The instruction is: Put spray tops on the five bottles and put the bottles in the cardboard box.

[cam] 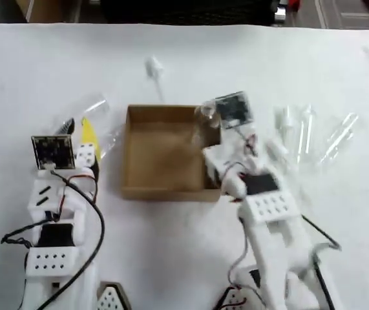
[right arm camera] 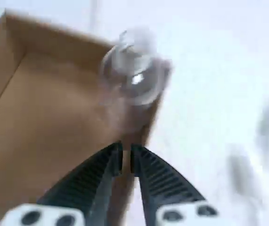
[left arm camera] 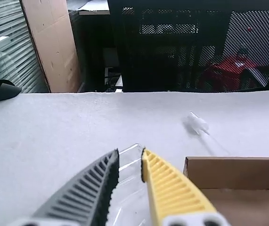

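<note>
On the white bench [cam: 171,258] stand two arms, with one cardboard box [cam: 165,192] between them, open side up.

Left tool [left arm camera: 130,155]: one grey and one yellow jaw, slightly open and empty, with one clear bottle [left arm camera: 129,169] on the bench beneath and beyond them. In the high view this tool sits just left of the box. The capped or uncapped state of this bottle cannot be made out.

Right tool [right arm camera: 126,151]: positioned over the right wall of the box. It is nearly closed and empty. One second bottle [right arm camera: 134,80], clear and seen end-on, sits at the far right corner of the box, at the rim. Whether it rests inside or on the wall cannot be told.

Beyond the box's far wall lies one spray top [cam: 153,66], white, alone and well apart from both tools.

To the right of the box, two further clear bottles lie on the bench: an upright-lying tube [cam: 307,129] and a slanted tube [cam: 339,137]. Small white pieces near them are too blurred to count.
</note>
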